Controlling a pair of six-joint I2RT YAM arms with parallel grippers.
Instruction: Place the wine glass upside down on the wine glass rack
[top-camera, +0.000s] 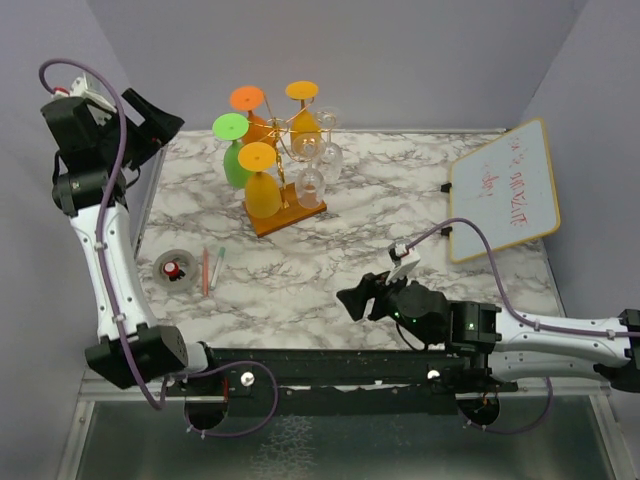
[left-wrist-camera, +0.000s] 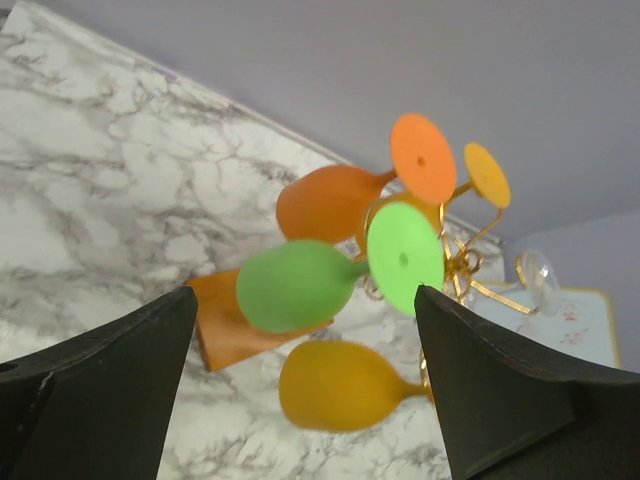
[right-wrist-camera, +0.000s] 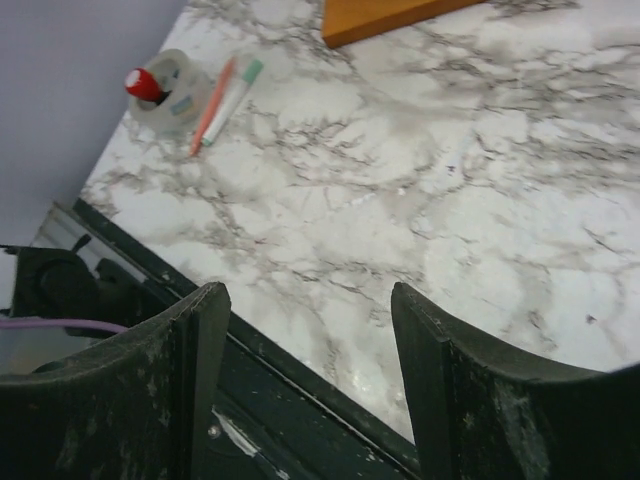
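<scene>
The wine glass rack (top-camera: 283, 160), gold wire on an orange-brown wooden base (top-camera: 290, 216), stands at the back middle of the marble table. Several wine glasses hang on it upside down: green (top-camera: 236, 162), orange (top-camera: 250, 102), yellow (top-camera: 262, 192) and clear (top-camera: 312, 180). My left gripper (top-camera: 160, 125) is raised to the left of the rack, open and empty. In the left wrist view the green glass (left-wrist-camera: 295, 285) and yellow glass (left-wrist-camera: 340, 385) show beyond the open left gripper (left-wrist-camera: 305, 300), untouched. My right gripper (top-camera: 360, 297) is open and empty near the front edge.
A small clear dish with a red piece (top-camera: 175, 267) and two pens (top-camera: 210, 270) lie front left. A whiteboard (top-camera: 503, 190) leans at the right edge. The right wrist view shows the right gripper (right-wrist-camera: 308, 295) over the table's front rail (right-wrist-camera: 300, 400).
</scene>
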